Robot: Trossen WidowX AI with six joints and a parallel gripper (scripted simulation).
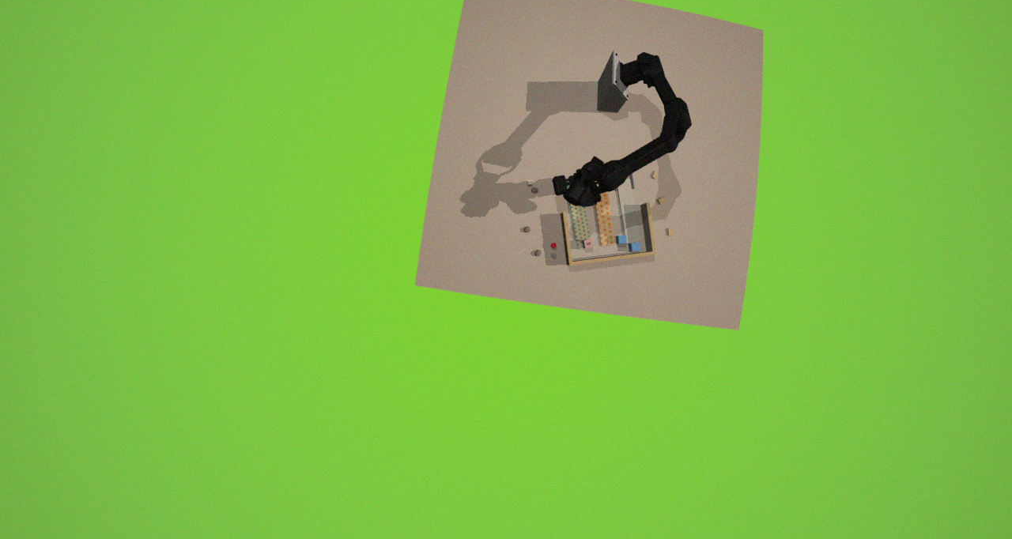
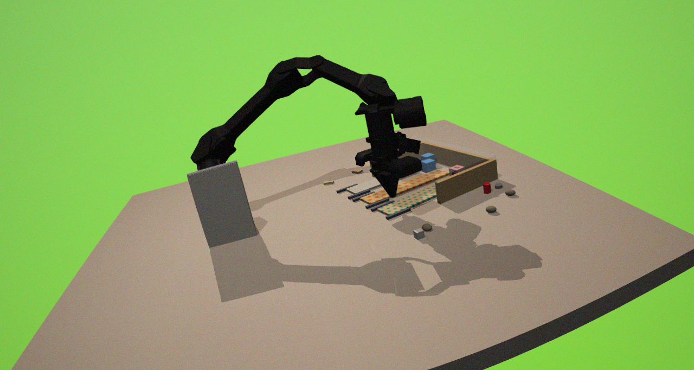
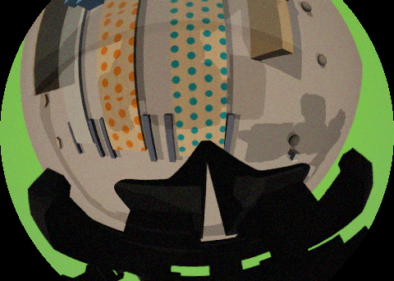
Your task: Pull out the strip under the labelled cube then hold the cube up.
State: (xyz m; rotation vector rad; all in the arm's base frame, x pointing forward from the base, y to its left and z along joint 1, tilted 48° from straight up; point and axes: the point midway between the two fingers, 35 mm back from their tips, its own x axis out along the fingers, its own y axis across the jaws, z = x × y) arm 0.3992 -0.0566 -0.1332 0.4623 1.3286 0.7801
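The labelled pink cube (image 1: 587, 243) (image 2: 456, 168) is at the far end of the teal-dotted strip (image 1: 580, 226) (image 2: 406, 203) (image 3: 199, 67); it is out of the wrist view. The orange-dotted strip (image 1: 605, 224) (image 2: 376, 196) (image 3: 119, 71) lies beside it, and a pale strip (image 2: 356, 187) (image 3: 78, 108) lies beyond that. My gripper (image 2: 393, 195) (image 3: 205, 145) is shut and empty, pointing down over the near end of the teal-dotted strip. Its height above the strip is hard to tell. In the top view the arm hides the fingertips and the near strip ends.
A three-sided wooden wall (image 1: 612, 258) (image 2: 468, 179) (image 3: 264, 26) surrounds the far strip ends. Two blue cubes stand inside, one (image 1: 621, 239) nearer than the other (image 1: 634, 246). Dark rails (image 3: 169, 137) flank the strips. A red cylinder (image 1: 553, 246) (image 2: 486, 188), stones and a grey cube (image 2: 418, 234) lie outside.
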